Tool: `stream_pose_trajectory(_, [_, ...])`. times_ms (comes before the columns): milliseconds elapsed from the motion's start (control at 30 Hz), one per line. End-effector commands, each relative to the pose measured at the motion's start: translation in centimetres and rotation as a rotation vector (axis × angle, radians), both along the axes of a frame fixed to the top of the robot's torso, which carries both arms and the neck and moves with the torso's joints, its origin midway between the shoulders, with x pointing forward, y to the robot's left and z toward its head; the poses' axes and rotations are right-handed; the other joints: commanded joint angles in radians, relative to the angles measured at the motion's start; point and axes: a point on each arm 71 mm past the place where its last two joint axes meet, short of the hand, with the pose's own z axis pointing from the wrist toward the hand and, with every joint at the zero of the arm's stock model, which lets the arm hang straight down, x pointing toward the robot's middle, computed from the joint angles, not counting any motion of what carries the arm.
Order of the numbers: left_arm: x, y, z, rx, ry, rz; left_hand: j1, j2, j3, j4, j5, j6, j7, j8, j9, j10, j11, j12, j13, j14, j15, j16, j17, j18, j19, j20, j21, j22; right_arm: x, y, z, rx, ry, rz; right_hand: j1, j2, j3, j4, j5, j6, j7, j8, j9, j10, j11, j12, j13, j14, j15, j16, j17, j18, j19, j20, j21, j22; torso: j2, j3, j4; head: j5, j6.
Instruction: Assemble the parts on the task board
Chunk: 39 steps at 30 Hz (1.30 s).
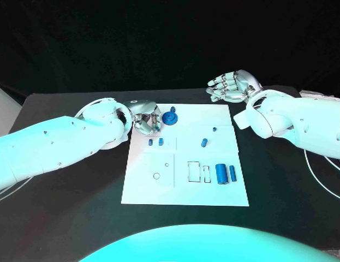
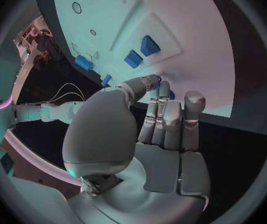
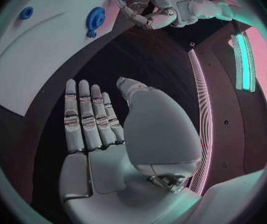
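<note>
silver left hand (image 1: 144, 121) pinches a small blue part in its fingertips; right hand (image 1: 231, 86) spread, holding nothing.

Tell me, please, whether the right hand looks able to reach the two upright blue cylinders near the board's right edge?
Probably yes: the right hand is open beyond the task board, nothing between it and the blue cylinders.

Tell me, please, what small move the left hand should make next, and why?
Probably lower the small blue part in the left hand to the board and release it. That hand's fingertips sit right beside the round blue part with a knob at the far edge of the white task board, with the small part pinched between them, while the right hand is raised, open, off the board.
</note>
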Motion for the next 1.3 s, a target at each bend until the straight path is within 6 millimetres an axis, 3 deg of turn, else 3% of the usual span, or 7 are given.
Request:
stream_pose_trajectory(33, [-0.03,-0.25,-0.16,0.014,0.011,-0.008,-0.006,0.005,-0.005,-0.002,0.004,0.007,0.002,0.007,0.002,0.005,-0.001,-0.003,0.001,0.007,-0.003,0.006,0.0,-0.018,0.006,0.0,0.002,-0.001,-0.05,0.2,0.06,0.006,-0.011,0.017,-0.005,-0.004,0.004,-0.004,0.003,0.006,0.023,-0.004,-0.001,-0.006,0.0,-0.005,-0.002,-0.006,0.001,-0.005,-0.002,0.004,-0.006,0.002,-0.003,-0.002,0.001,-0.0001,-0.0003,-0.002,0.0])
stream_pose_trajectory(1300, [-0.1,-0.79,-1.11,0.037,0.03,-0.024,-0.004,0.008,-0.01,-0.008,-0.001,0.028,-0.004,0.006,0.008,0.025,-0.008,-0.003,0.007,0.012,-0.009,0.01,0.005,-0.018,0.008,-0.003,0.001,0.0,-0.05,0.31,0.0,0.008,-0.006,0.021,-0.008,-0.003,0.005,-0.004,0.003,0.006,0.024,-0.005,-0.002,-0.006,0.001,-0.007,-0.002,-0.007,0.002,-0.008,-0.006,0.004,-0.009,0.003,-0.002,-0.006,0.0,0.0,0.0008,-0.005,0.0])
